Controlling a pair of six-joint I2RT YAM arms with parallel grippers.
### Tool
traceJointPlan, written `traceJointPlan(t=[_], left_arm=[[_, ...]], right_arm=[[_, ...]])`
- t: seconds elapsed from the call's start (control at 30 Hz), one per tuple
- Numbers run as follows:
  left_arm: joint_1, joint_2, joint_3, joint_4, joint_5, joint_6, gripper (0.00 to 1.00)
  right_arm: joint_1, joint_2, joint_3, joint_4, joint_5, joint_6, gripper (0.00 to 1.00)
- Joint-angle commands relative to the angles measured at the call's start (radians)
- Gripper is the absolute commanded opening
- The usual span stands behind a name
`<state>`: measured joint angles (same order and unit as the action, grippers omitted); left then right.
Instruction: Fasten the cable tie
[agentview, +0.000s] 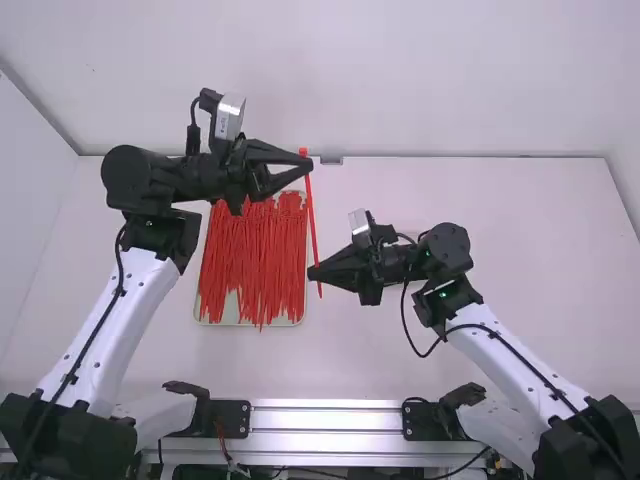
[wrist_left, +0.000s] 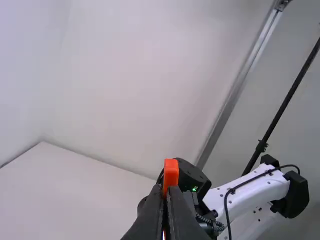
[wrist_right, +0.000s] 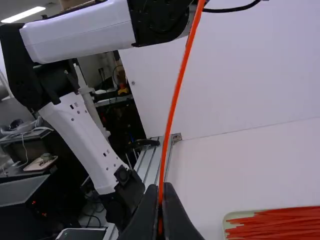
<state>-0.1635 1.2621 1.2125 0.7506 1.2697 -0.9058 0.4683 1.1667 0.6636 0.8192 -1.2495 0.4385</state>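
The cable tie (wrist_right: 176, 100) runs past the right wrist view's edge, its tail hidden between the fingers (wrist_right: 147, 215).

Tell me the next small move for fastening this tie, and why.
Probably open the left gripper to let go of the head, leaving the cable tie in the right gripper. Each gripper is shut on one end, the tie runs straight between them, and its tail is well apart from the head.
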Motion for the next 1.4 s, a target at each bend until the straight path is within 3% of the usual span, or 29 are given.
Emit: traceJointPlan(t=[0.0,0.17,0.23,0.27,0.33,0.37,0.47,1.0,1.37], left_arm=[[0.006,-0.002,0.023,0.003,-0.015,-0.003,0.01],[0.006,-0.002,0.024,-0.048,-0.05,0.043,0.04],[0.006,-0.002,0.024,-0.078,-0.065,0.067,0.12],[0.006,-0.002,0.024,-0.098,-0.076,0.083,0.23],[0.009,-0.002,0.024,-0.167,-0.106,0.121,0.54],[0.009,-0.002,0.023,-0.172,-0.11,0.123,0.58],[0.009,-0.002,0.023,-0.267,-0.165,0.193,0.99],[0.123,-0.002,0.023,-0.459,-0.205,0.25,0.99],[0.16,-0.002,0.023,-0.615,-0.215,0.329,0.99]], right_arm=[[-0.003,0.004,0.009,0.003,-0.007,-0.002,0.0],[-0.004,0.004,0.009,0.003,-0.006,-0.002,0.0],[-0.004,0.004,0.009,0.003,-0.007,-0.002,0.0],[-0.006,0.004,0.009,0.003,-0.007,-0.002,0.0],[-0.02,0.004,0.009,0.002,-0.008,-0.001,0.0],[-0.023,0.004,0.009,0.002,-0.007,-0.002,0.0],[-0.05,0.004,0.009,0.002,-0.007,0.001,0.0],[-0.224,0.004,0.009,-0.045,0.051,0.006,0.0],[-0.302,0.004,0.009,-0.248,0.301,-0.029,0.0]])
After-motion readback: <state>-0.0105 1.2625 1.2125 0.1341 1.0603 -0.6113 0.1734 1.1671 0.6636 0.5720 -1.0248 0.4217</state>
